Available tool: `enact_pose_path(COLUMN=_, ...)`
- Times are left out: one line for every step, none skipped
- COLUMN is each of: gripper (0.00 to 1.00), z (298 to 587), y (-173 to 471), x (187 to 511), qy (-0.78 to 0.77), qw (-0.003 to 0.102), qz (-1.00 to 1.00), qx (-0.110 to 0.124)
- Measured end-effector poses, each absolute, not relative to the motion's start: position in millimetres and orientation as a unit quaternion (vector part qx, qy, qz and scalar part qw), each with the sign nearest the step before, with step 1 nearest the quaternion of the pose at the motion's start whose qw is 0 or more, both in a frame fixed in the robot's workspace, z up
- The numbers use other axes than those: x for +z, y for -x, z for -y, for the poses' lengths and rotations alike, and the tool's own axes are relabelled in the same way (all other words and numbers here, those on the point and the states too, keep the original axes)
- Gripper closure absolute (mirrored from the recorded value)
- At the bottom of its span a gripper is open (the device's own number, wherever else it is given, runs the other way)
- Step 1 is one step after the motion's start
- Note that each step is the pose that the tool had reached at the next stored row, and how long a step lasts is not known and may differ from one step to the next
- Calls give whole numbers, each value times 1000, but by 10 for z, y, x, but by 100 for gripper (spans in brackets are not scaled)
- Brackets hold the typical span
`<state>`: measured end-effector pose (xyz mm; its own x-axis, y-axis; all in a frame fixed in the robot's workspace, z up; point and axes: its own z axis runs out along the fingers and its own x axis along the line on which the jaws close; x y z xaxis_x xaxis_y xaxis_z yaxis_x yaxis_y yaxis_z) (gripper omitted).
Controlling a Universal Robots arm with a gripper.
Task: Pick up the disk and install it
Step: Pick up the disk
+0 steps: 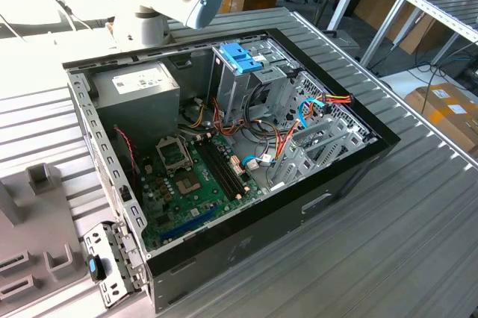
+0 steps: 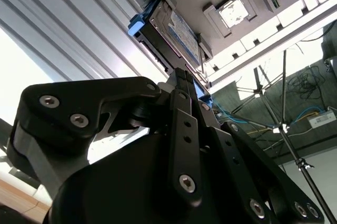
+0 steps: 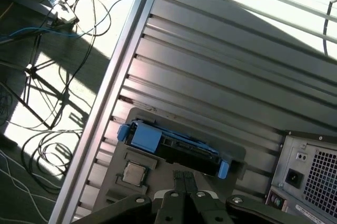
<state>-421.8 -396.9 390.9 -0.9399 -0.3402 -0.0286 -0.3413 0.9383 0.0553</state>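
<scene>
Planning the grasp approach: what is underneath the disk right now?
The disk rests on a grey holder plate atop the ribbed table. The plate's surface directly beneath the disk is covered.

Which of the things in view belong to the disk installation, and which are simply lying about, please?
Belonging: disk; gripper, fingers shut, close to it; open computer case.
Lying about: processor chip beside the disk; floor cables; cardboard box.

Exterior view is unevenly lit; weak shadows are seen inside the computer case (image 1: 314,206). In both wrist views hard sunlight is cast over the ribbed table (image 3: 221,61), highlights are blown out, and the gripper (image 2: 183,77) is rendered dark.
</scene>
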Motion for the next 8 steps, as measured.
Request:
enact_pose_path(gripper=89, z=3969, y=4218, x=3908, qy=174, qw=9, qz=-984, qx=30)
enact_pose_path(gripper=89, z=3970, y=4218, x=3908, qy=175, qw=9, qz=-984, qx=30)
enact_pose_path(gripper=89, z=3970, y=4218, x=3908, qy=176, qw=9, qz=-984, qx=30)
enact_pose_path(gripper=89, z=3970, y=4218, x=3909, qy=176, qw=9, qz=-984, qx=30)
enact_pose_path(gripper=89, z=3970, y=4218, x=3909, qy=177, qw=9, qz=-984, qx=30)
enact_pose_path(gripper=89, z=3969, y=4218, x=3908, qy=178, qw=9, qz=-984, qx=30)
enact_pose_path(gripper=89, z=3969, y=4218, x=3908, qy=179, qw=9, qz=-983, qx=30)
enact_pose_path(gripper=89, z=3970, y=4218, x=3908, qy=179, qw=9, qz=-983, qx=30)
